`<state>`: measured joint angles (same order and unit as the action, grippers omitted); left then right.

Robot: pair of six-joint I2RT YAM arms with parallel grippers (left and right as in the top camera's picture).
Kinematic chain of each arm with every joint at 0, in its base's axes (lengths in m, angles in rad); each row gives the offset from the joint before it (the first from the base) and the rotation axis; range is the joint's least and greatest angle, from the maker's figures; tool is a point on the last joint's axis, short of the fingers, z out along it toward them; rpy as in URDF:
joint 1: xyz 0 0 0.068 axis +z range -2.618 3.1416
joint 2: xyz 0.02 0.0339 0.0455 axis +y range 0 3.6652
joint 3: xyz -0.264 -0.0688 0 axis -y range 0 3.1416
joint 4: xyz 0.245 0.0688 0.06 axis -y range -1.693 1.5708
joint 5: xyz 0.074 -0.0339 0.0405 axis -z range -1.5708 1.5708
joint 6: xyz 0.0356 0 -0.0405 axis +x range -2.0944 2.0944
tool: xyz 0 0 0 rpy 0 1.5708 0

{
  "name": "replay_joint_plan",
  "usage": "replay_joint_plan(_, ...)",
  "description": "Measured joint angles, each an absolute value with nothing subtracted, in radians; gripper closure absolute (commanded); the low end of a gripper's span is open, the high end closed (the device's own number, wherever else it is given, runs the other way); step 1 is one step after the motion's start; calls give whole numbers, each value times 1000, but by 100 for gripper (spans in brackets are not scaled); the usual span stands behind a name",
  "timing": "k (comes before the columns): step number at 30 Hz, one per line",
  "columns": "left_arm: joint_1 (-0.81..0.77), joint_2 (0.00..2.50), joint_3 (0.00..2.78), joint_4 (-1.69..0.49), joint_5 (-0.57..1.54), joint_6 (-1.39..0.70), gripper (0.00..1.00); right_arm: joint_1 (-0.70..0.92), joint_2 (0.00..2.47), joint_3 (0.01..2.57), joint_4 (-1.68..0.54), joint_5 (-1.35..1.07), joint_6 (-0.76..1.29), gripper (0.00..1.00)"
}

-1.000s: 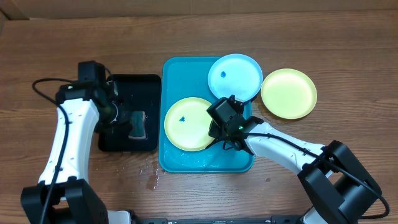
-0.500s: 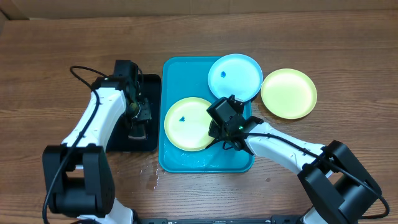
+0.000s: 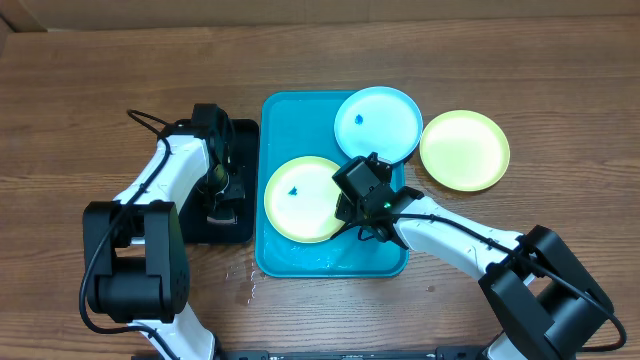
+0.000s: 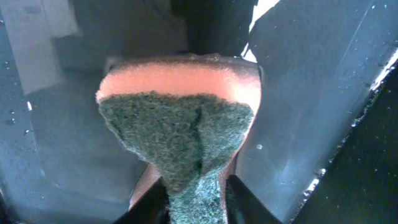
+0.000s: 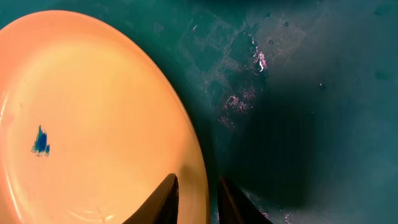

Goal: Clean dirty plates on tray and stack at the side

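Observation:
A yellow-green plate (image 3: pixel 300 200) with a blue speck lies in the turquoise tray (image 3: pixel 280 110). My right gripper (image 3: pixel 345 205) is slightly open around that plate's right rim; the right wrist view shows one finger over the plate (image 5: pixel 93 124) and one outside it, gripper (image 5: pixel 198 199). A light blue plate (image 3: pixel 378 122), also specked, sits at the tray's back right corner, overlapping the rim. Another yellow-green plate (image 3: pixel 464 150) rests on the table to the right. My left gripper (image 3: pixel 222 200) is over the black tray, shut on a sponge (image 4: pixel 180 118) with a green scouring face, gripper (image 4: pixel 198 199).
The black tray (image 3: pixel 235 132) stands just left of the turquoise tray. Water drops (image 3: pixel 248 285) wet the wooden table at the turquoise tray's front left corner. The turquoise tray's floor (image 5: pixel 298 93) is wet beside the yellow-green plate.
My left arm has swung in over the black tray and its jaws have closed onto the sponge. The right arm and all three plates have stayed where they were.

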<state>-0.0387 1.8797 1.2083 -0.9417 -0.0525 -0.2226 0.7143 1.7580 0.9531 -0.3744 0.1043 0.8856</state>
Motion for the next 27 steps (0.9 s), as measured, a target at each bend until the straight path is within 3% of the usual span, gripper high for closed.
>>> replay_joint_plan(1, -39, 1880, 1208, -942, -54, -218, 94, 714, 1758, 953, -374, 104, 886, 73)
replay_joint_plan(2, -39, 1880, 1208, -942, -56, -215, 96, 714, 1758, 953, -373, 104, 887, 72)
replay_joint_plan(7, -38, 1880, 1209, -954, -57, -207, 96, 714, 1758, 953, -358, 105, 886, 71)
replay_joint_plan(11, -26, 1880, 1235, -1030, -56, -207, 96, 714, 1758, 953, -347, 110, 887, 77)
replay_joint_plan(17, -3, 1861, 1300, -1043, -54, -207, 96, 714, 1758, 953, -351, 112, 888, 63)
replay_joint_plan(27, 1, 1809, 1292, -1039, -46, -208, 96, 714, 1758, 953, -352, 113, 886, 64)
